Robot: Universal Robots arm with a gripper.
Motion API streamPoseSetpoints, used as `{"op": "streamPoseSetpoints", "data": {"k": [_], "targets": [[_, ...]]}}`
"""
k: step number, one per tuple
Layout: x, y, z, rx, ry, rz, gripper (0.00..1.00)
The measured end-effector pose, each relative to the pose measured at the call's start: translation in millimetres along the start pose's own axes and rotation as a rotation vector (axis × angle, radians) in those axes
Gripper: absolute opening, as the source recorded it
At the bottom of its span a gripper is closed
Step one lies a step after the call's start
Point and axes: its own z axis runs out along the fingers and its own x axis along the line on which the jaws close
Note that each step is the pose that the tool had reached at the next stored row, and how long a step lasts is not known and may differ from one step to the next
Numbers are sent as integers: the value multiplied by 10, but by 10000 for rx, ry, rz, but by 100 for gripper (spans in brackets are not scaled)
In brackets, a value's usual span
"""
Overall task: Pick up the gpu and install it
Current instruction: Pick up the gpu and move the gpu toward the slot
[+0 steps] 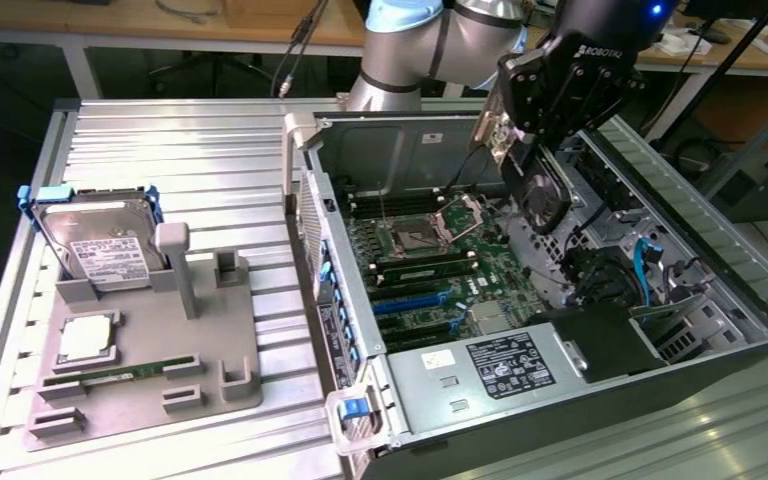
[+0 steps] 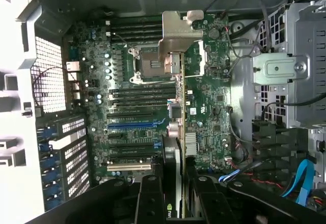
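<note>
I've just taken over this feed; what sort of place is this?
Probably a robotics lab bench for PC assembly: an open computer case with its motherboard exposed, a grey fixture holding a hard drive, and wooden desks behind.

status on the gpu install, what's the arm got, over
gripper jaws shut on slim black gpu card with silvery bracket. card over open grey computer case, above green motherboard, not seated. nothing seen blocking expansion slots.

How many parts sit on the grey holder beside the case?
3: hard drive in blue frame standing at the back, silver square chip in the middle, green memory stick lying toward the front. None looks hidden.
</note>
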Motion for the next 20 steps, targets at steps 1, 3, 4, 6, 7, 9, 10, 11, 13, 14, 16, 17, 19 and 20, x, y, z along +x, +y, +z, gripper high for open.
{"op": "streamPoseSetpoints", "data": {"k": [1, 3, 4, 6, 7, 9, 10, 11, 13, 14, 16, 17, 19, 20], "targets": [[-10, 0, 0, 0, 0, 0, 27], [-35, 2, 0, 0, 0, 1, 27], [-44, 3, 0, 0, 0, 0, 27], [-54, 3, 0, 0, 0, 1, 27], [-56, 3, 0, 0, 0, 1, 27], [-66, 4, 0, 0, 0, 1, 27], [-68, 4, 0, 1, 0, 0, 27], [-69, 4, 0, 0, 0, 0, 27], [-73, 4, 0, 1, 0, 0, 27], [-75, 4, 0, 0, 0, 0, 27], [-80, 5, -1, 1, 0, 0, 27], [-82, 5, 0, 1, 0, 0, 27], [-87, 5, -1, 1, 0, 0, 27], [-89, 5, -1, 1, 0, 1, 27]]}}
